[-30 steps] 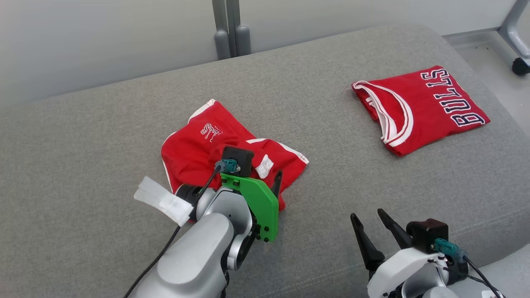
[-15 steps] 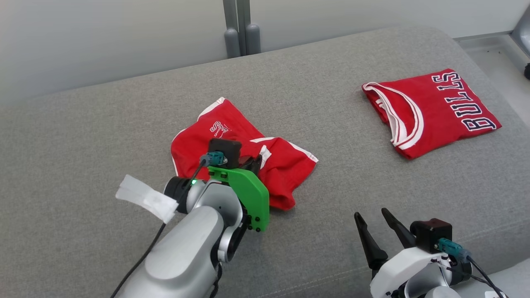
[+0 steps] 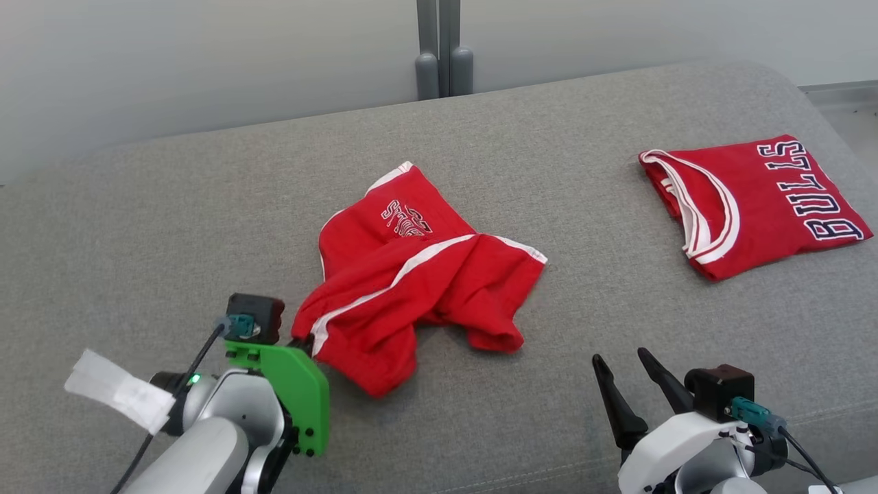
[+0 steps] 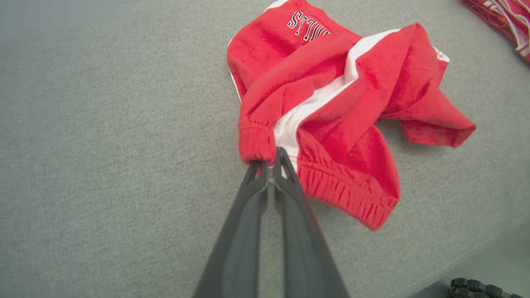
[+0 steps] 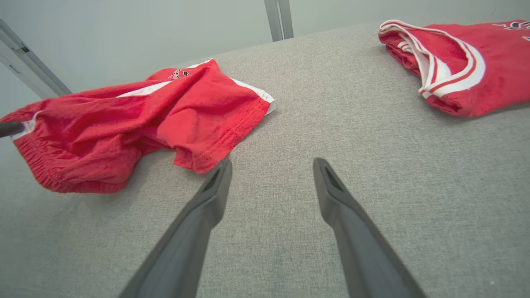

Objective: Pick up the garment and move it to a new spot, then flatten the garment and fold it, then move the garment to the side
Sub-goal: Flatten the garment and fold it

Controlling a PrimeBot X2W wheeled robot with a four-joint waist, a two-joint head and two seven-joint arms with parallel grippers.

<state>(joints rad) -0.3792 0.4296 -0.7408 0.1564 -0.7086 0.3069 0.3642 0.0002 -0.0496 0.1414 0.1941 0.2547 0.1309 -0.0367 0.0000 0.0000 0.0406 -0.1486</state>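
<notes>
a test room, seemingly: grey upholstered bench (image 3: 206,206), bare wall (image 3: 206,55), metal post (image 3: 444,41)

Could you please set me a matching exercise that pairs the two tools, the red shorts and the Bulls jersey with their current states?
Column one:
1. left tool
2. right tool
3. red shorts
4. Bulls jersey

Column two:
A. folded, lying flat at the right
B. open, holding nothing
C. crumpled, pinched at one edge
D. shut on a waistband

Pairs: 1-D, 2-B, 3-C, 4-A.
</notes>
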